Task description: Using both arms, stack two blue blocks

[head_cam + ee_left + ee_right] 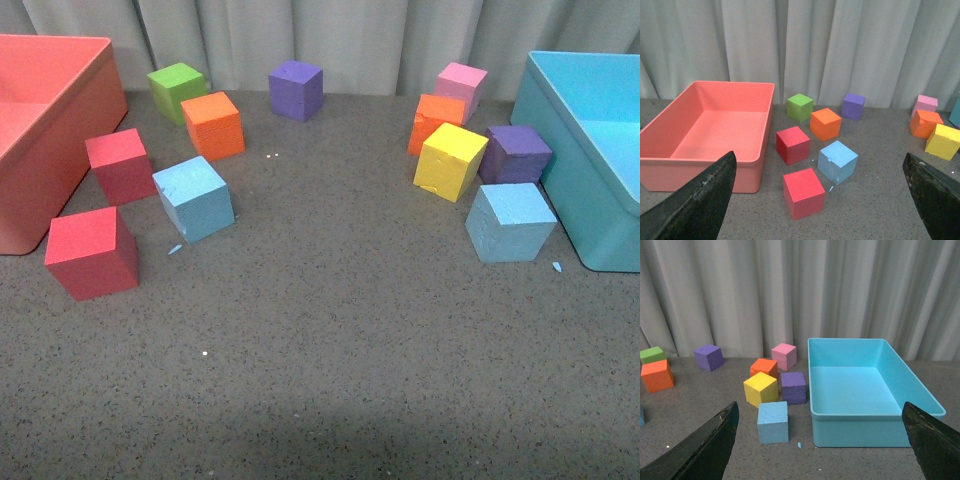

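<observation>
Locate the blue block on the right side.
In the front view, the right blue block sits beside the turquoise bin, just in front of the yellow block and purple block.

Your left end effector has its fingers spread wide with nothing between them. Just ahead of the gap, a light blue block sits on the grey surface. The near red block lies just beside it. Farther ahead you see the far red block, an orange block, a green block and a purple block. An empty salmon bin stands ahead of one finger. Beyond the other finger, a pink block, a second orange block and a yellow block cluster together.
</observation>
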Controlling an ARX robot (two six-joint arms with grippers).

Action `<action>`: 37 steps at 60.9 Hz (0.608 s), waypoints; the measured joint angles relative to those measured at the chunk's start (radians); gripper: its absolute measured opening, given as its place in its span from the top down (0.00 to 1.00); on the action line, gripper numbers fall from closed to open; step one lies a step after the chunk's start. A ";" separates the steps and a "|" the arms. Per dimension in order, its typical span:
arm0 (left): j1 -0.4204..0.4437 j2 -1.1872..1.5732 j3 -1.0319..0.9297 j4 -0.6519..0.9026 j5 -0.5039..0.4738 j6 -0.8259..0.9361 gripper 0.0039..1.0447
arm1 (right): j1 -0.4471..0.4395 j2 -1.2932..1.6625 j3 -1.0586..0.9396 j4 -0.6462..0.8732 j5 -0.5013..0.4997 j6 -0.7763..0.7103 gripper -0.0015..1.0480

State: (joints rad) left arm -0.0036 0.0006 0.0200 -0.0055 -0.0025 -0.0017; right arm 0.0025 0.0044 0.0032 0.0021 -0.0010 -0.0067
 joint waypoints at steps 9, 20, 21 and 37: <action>0.000 0.000 0.000 0.000 0.000 0.000 0.06 | 0.000 0.000 0.000 0.000 0.000 0.000 0.09; 0.000 0.000 0.000 0.000 0.000 0.000 0.06 | 0.000 0.000 0.000 0.000 0.000 0.000 0.09; 0.000 0.000 0.000 0.000 0.000 0.000 0.06 | 0.000 0.000 0.000 0.000 0.000 0.000 0.09; 0.000 0.000 0.000 0.000 0.000 0.000 0.06 | 0.000 0.000 0.000 0.000 0.000 0.000 0.09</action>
State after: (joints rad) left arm -0.0036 0.0006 0.0200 -0.0055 -0.0025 -0.0013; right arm 0.0025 0.0044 0.0032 0.0021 -0.0013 -0.0067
